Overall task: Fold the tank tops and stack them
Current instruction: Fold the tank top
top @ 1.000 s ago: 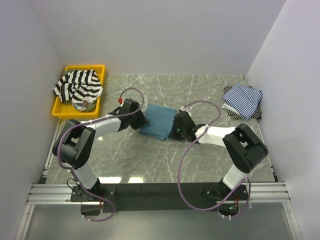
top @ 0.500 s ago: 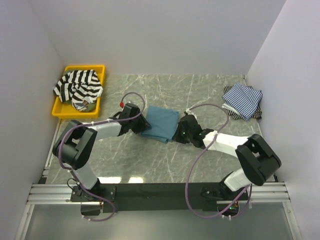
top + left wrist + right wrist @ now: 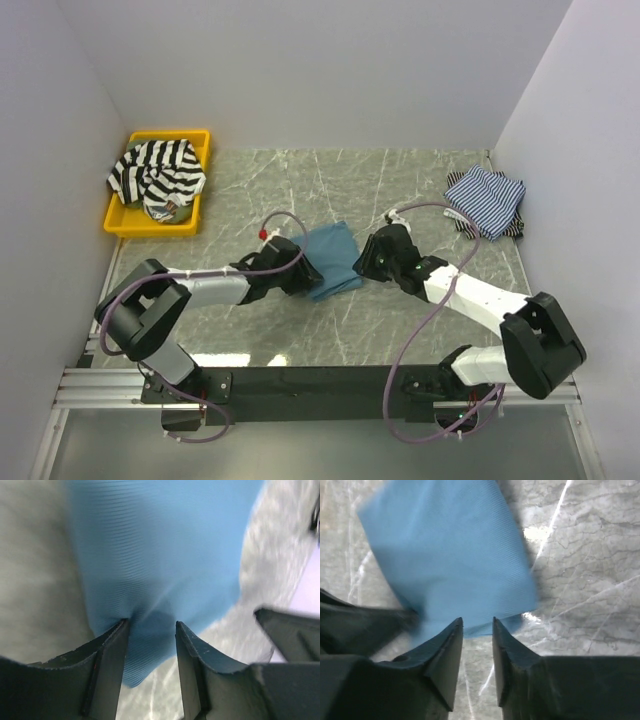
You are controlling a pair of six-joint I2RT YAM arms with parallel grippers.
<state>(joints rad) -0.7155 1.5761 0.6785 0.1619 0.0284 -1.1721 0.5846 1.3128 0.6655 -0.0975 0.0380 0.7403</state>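
The teal tank top (image 3: pixel 333 258) lies folded small at mid-table, between my two grippers. My left gripper (image 3: pixel 308 274) is at its left near edge. In the left wrist view its jaws (image 3: pixel 151 625) stand wide apart, with teal cloth (image 3: pixel 160 555) spanning the gap and creased at the left fingertip (image 3: pixel 120 630). My right gripper (image 3: pixel 363 262) is at the top's right edge. Its jaws (image 3: pixel 477 621) are slightly apart with only table between them, and the cloth edge (image 3: pixel 450 565) lies just past the tips. A bold black-and-white striped top (image 3: pixel 155 172) lies crumpled. Thin blue-striped tops (image 3: pixel 485 198) are piled at the back right.
The yellow tray (image 3: pixel 198 140) holding the black-and-white top stands at the back left against the wall. White walls close in the grey marble table (image 3: pixel 300 180) on three sides. Purple cables loop over both arms.
The left gripper and the teal top have shifted toward the near right, the right gripper has moved right and up, and the top now looks narrower. The right jaws have parted and drawn back off the cloth edge.
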